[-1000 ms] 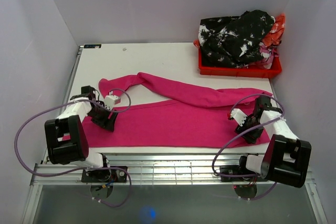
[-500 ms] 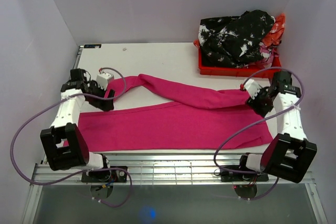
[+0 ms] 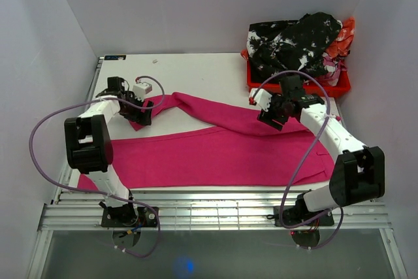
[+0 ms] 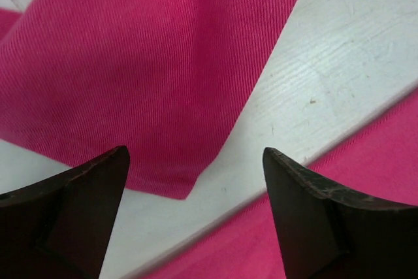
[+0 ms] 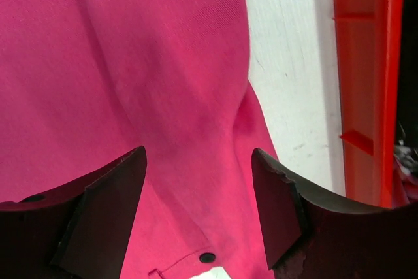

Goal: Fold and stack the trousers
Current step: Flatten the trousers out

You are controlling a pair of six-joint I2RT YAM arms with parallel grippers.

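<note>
Bright magenta-pink soft cloth trousers (image 3: 215,155) lie spread on the white bench (image 3: 196,73), covering most of its near half. No print. One leg lies flat and wide along the near edge. The other leg runs as a narrower band from the far left, slanting down to the right, where it meets the body of the garment. A small dark stud on the cloth shows in the right wrist view.

Left gripper (image 4: 194,155) hangs over the cuff end of the slanting leg, jaws wide apart, gripping nothing. A cuff corner and a strip of bare bench show between them, with the other leg's edge just beyond. Right gripper (image 5: 197,153) is over the right part of the slanting leg, jaws wide apart too, only creased cloth below and nothing clamped. Cannot tell if the left one touches the cloth; the right one is clear of it.

The trousers' near hem sits right at the bench's near edge; the right end reaches close to the right edge. Bare bench lies beyond the slanting leg, widest at far left.

A red plastic crate (image 3: 297,87) sits at the far right corner, heaped with black-and-white printed cloth (image 3: 290,47) and some orange-red cloth (image 3: 343,37). It is near the right gripper, a bare bench strip between it and the trousers. Purple cables (image 3: 39,148) loop off both arms.
</note>
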